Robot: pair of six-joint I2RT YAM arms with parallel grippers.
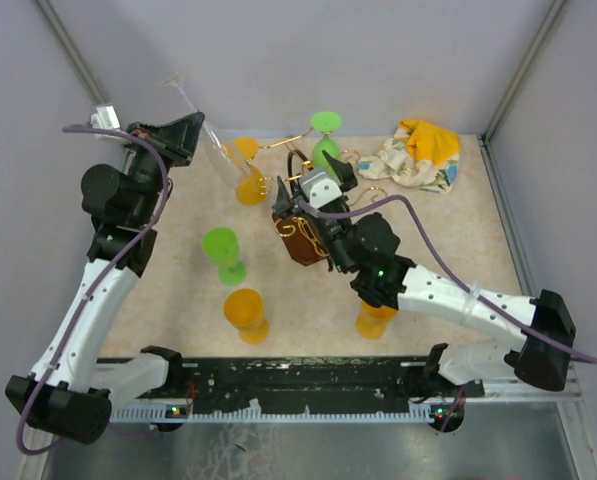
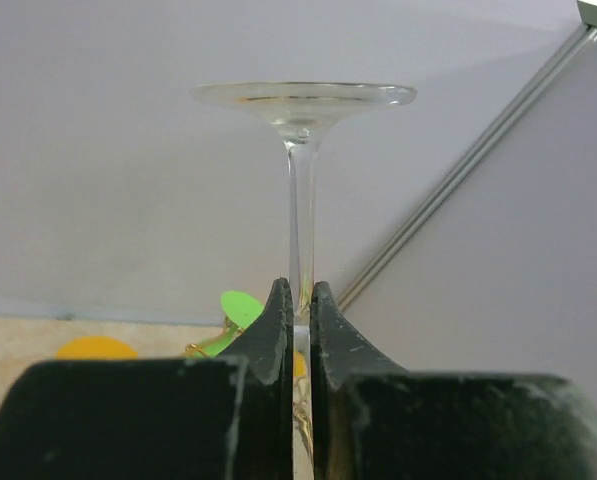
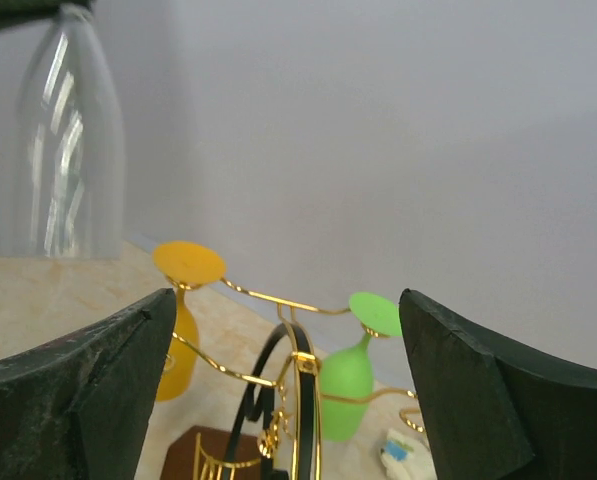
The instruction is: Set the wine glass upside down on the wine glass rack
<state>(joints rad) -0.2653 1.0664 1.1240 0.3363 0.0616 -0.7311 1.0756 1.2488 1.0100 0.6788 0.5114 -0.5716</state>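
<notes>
While inverted in left claw (image 2: 297,292), wine glass (image 2: 300,190) near rack (image 3: 302,368).

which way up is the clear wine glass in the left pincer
Upside down: the wine glass shows foot on top, bowl below, stem in the left pincer.

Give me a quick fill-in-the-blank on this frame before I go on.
1. The left gripper is shut on the clear wine glass by its ___.
2. The fingers of the right gripper stand ___.
3. On the wine glass rack, beside the orange glass, the second glass is coloured ___.
Missing words: stem; open; green.
</notes>
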